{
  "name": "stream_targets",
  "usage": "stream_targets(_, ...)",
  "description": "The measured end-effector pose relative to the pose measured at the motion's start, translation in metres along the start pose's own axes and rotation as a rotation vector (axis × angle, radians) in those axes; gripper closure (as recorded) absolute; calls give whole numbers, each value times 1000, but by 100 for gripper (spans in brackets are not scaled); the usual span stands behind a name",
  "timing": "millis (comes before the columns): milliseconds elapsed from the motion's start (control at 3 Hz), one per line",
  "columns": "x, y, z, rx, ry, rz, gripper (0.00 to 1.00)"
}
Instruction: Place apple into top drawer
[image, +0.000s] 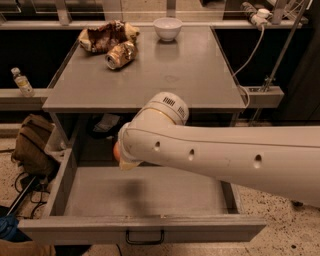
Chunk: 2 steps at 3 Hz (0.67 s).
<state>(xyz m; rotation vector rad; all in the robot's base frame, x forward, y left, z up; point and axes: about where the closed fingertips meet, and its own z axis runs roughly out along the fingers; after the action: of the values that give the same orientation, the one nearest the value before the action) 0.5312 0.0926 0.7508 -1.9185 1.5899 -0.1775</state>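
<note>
placement step in hand: apple is held at the gripper, above the rear left of the open top drawer. jaws are mostly hidden by the arm, judged pinched on it. next: lowering, then release. drawer floor is bare; white bowl on the bench looks empty.

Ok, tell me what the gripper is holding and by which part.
Apparently the apple, a sliver showing beside the gripper above the top drawer; the arm hides where it is held.

I see the surface carrying a white bowl, a crushed can and a crumpled bag; my claw hangs below its front edge, above the open drawer.
</note>
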Motion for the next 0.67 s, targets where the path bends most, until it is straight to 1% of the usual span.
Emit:
stream_targets(333, 1, 24, 32, 2, 26, -28, 100)
stream_targets(667, 8, 32, 72, 54, 49, -9, 100)
